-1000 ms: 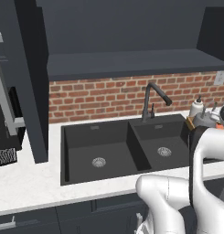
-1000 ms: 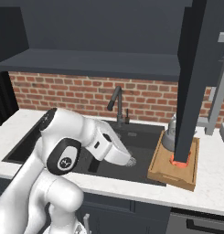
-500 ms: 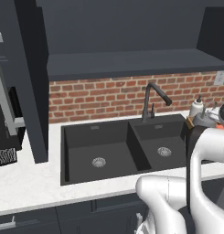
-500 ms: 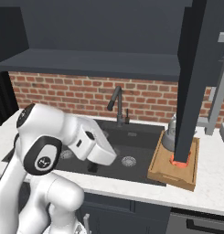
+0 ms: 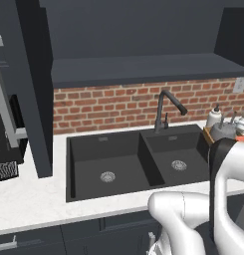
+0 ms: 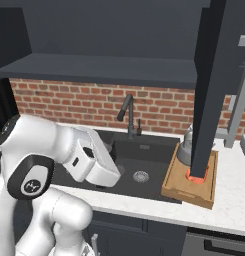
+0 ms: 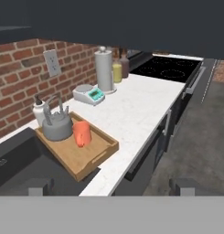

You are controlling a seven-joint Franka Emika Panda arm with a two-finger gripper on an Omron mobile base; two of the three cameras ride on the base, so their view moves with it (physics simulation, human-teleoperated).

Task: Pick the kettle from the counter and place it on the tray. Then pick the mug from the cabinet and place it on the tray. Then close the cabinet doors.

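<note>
Arm (image 6: 54,165): glossy white rounded link shells, dk grey/black joint bands. Round dk cap w/ small white logo at lower left of right base view. Left base view, lower right: white curved segs w/ dk seam.

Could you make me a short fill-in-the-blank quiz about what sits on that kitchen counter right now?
1. The kettle and the orange mug both stand on the wooden ____.
2. The tray lies on the counter right beside the dark ____.
3. Behind the kettle, close to the brick wall, stands a whitish soap ____.
4. The wall above the sink is made of red ____.

Missing words: tray; sink; bottle; brick
</note>
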